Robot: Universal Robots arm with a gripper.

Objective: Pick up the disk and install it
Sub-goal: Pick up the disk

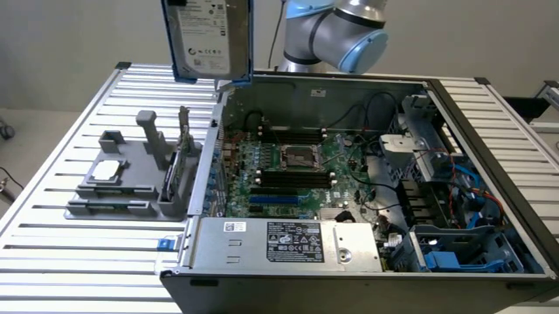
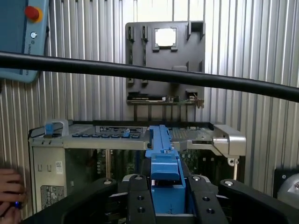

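A ribbed, silver aluminium slatted table point(image 1: 52, 261) carries everything. On it lies a large open black-and-grey steel computer case point(image 1: 349, 291), its green motherboard exposed. Beyond the case, at about twelve o'clock in the exterior view, stands the rounded silver-and-pale-blue robot arm point(image 1: 345, 33). Inside the case, at six o'clock, sits a long silver metal power supply box point(image 1: 288, 243) with printed labels. At nine o'clock from the case rests a dark grey plastic parts fixture point(image 1: 122, 190) with upright posts.

The disk point(image 1: 208, 33), a flat rectangular silver-grey metal drive with a white printed label and a blue plastic carrier frame, hangs upright in the air at eleven o'clock in the exterior view, apparently above the case's far corner and touching nothing below.

In the wrist view the black gripper point(image 2: 167, 186) has its jaws closed on the disk point(image 2: 163, 158), the fingers point(image 2: 140, 196) pressing either side of the blue frame. A thick black cable point(image 2: 149, 72) crosses that view. A person's hand point(image 2: 10, 191) is near the case. A small square silver chip point(image 1: 107, 171) lies on the fixture.
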